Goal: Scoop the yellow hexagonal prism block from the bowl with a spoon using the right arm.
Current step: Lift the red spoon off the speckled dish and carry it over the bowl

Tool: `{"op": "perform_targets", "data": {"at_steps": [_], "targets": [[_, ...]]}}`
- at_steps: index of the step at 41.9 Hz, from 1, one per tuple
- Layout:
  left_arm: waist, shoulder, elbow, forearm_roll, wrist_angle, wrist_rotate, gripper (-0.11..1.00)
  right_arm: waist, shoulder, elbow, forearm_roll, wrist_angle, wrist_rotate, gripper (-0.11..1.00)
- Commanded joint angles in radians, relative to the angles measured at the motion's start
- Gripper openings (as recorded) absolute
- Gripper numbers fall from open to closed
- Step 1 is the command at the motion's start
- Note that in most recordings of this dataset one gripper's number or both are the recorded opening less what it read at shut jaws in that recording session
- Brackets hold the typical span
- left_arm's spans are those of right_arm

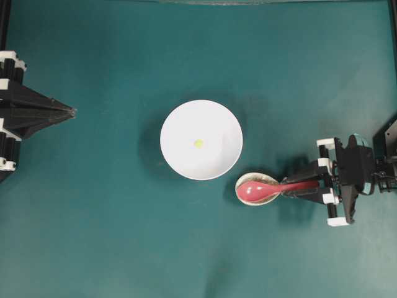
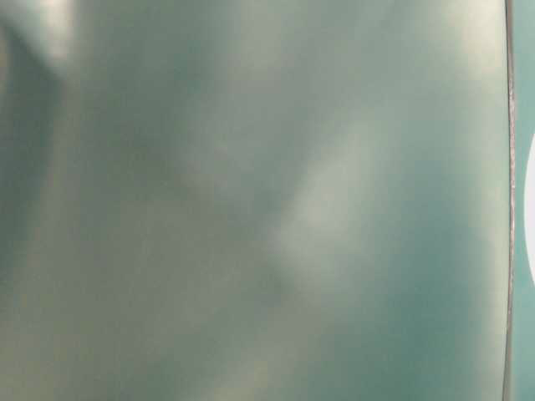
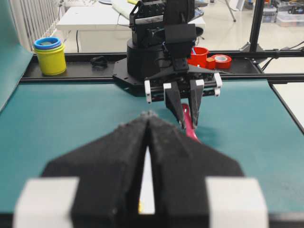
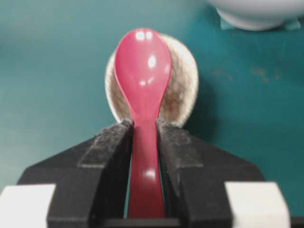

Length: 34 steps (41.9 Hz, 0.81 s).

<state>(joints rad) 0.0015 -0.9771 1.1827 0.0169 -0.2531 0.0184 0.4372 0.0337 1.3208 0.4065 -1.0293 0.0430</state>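
The step in hand is taking hold of the spoon [image 1: 263,189]: in the right wrist view the right gripper [image 4: 144,135] has its two black fingers [image 4: 110,152] pressed against either side of the pink-red handle, so it reads as gripping the spoon, though whether the squeeze is firm yet cannot be told. The spoon's oval head lies in the small speckled dish [image 1: 244,182], which sits on the teal table [image 1: 93,236] at about five o'clock from the white bowl [image 1: 180,121], just beside its rim. The yellow hexagonal prism block [image 1: 198,143] lies alone near the middle of the bowl's floor, untouched, so no scooping has begun. The left gripper [image 1: 69,112] rests well apart at nine o'clock from the bowl, its jaws closed to a point and holding nothing. The next move, as I judge it, calls for lifting the spoon clear of the dish with the head kept level, carrying it toward eleven o'clock over the bowl's rim, then tipping the head down to slide under the tiny block; a loose hold on the glossy handle could let it twist
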Motion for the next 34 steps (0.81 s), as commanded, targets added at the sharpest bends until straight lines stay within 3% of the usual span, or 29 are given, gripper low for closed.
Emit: {"op": "perform_targets", "data": {"at_steps": [1, 20, 34], "targets": [[-0.002, 0.006, -0.018, 0.003, -0.005, 0.002, 0.01, -0.003, -0.08, -0.02, 0.002, 0.055, -0.005, 0.24], [-0.002, -0.002, -0.021, 0.003, 0.017, 0.0, 0.01, -0.175, -0.351, -0.161, -0.021, 0.566, -0.021, 0.24], [-0.002, -0.032, -0.026, 0.003, 0.035, 0.0, 0.01, -0.331, -0.439, -0.362, -0.038, 0.991, -0.044, 0.24]]}}
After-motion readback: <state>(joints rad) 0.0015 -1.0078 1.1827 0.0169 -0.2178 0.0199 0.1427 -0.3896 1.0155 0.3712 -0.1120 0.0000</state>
